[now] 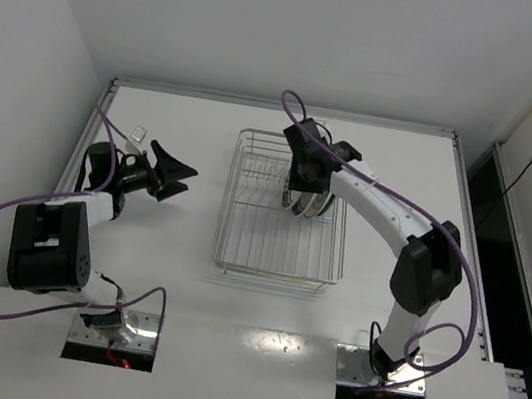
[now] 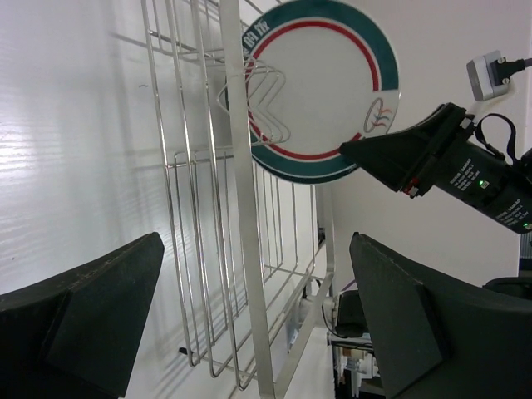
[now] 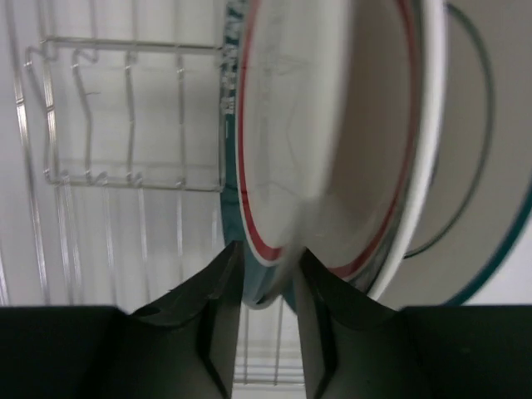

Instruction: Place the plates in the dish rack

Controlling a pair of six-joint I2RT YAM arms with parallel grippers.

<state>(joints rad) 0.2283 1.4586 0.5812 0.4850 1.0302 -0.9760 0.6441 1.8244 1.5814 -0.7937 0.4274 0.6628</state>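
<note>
your right gripper (image 3: pixel 266 278) is clamped on the rim of a banded plate (image 3: pixel 332 141), held upright near the middle of the dish rack (image 1: pixel 228 204), close beside a second plate (image 3: pixel 490 191). lower it straight between the tines (image 3: pixel 129 116), and only then release. your left gripper (image 1: pixel 177 173) sits left of the rack, jaws apart.

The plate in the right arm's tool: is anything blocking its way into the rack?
Nothing visible. The plate, pinched by the right tool, is at the dish rack; another plate stands close beside it.
</note>
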